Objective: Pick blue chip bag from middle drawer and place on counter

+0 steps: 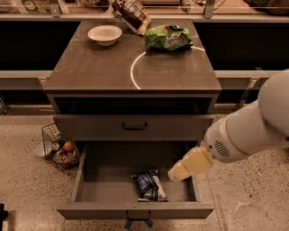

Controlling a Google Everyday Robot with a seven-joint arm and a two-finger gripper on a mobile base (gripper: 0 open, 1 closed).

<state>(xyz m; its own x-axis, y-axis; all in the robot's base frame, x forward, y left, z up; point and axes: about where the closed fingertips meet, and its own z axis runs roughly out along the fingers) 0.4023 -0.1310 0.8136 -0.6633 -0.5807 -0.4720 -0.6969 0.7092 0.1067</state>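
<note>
The blue chip bag (150, 186) lies flat on the floor of the open middle drawer (104, 182), near its front and slightly right of the middle. A small blue strap (138, 223) hangs at the drawer's front. My gripper (177, 173) comes in from the right on a white arm and hangs over the drawer's right side, just right of the bag and apart from it. The counter (95, 67) with its thin white curved line is above.
On the counter stand a white bowl (104, 34), a green crinkled bag (168, 37) and a brown-red bag (132, 13) at the back. The drawer above, with a dark bar handle (134, 126), is closed. A wire basket (58, 149) sits on the floor at left.
</note>
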